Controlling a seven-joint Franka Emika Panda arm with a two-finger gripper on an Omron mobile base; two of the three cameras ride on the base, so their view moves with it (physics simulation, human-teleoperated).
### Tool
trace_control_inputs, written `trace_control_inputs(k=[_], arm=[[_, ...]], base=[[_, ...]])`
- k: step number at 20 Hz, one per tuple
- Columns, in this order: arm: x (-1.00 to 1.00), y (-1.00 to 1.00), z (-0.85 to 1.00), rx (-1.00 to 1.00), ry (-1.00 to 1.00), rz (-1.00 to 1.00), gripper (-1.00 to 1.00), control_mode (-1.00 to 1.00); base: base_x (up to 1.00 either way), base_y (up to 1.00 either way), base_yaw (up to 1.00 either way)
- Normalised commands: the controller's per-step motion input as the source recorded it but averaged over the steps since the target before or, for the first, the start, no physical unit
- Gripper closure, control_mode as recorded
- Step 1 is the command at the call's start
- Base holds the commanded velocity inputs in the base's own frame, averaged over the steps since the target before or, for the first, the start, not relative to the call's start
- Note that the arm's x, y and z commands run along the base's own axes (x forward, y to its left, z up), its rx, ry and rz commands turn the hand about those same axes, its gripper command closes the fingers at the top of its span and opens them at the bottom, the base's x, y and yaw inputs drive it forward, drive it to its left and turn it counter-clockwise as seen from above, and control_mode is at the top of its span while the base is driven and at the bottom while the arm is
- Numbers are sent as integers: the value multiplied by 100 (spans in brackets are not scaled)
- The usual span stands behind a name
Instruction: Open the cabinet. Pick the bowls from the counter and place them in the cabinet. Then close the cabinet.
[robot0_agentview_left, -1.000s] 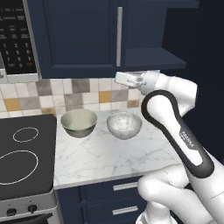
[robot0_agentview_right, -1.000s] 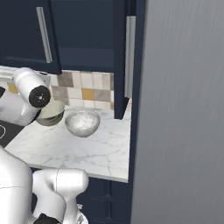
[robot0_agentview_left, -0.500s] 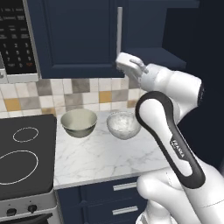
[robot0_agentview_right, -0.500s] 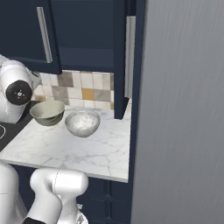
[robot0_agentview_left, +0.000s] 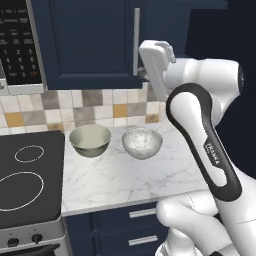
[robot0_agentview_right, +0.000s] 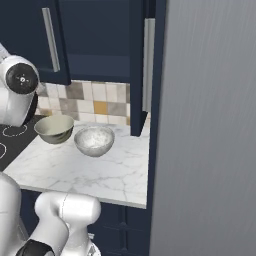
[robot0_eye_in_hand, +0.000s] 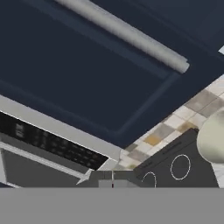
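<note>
White marble of the counter (robot0_agentview_left: 130, 175) carries the beige bowl (robot0_agentview_left: 90, 140) and the speckled bowl (robot0_agentview_left: 142, 142) side by side, well below the gripper (robot0_agentview_left: 150, 62), whose jaws are closed on nothing, raised just beside the cabinet (robot0_agentview_left: 90, 45) handle (robot0_agentview_left: 136, 40).

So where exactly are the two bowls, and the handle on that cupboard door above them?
Beige-grey bowl (robot0_agentview_left: 90, 141): left base view, on its inner wall.
Marbled speckled bowl (robot0_agentview_left: 142, 142): left base view, inside the bowl.
Cabinet handle (robot0_agentview_left: 136, 42): left base view, midway down the silver bar.
</note>
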Motion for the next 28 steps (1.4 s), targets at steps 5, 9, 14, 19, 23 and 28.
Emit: trace_control_inputs(k=[5,9,14,19,23,28], arm=[[7,-3,-10,18,31,4,100,-100],[11,-30,0,8,2,1,100,-100],[5,-38,0,21,-2,0,100,-100],[17,-37,0,25,0,0,100,-100],[42,-31,0,13,0,0,100,-100],[51,-24,0,5,0,0,100,-100]], base=[[0,0,0],[0,0,0],[0,0,0],[0,0,0],[0,0,0],[0,0,0]])
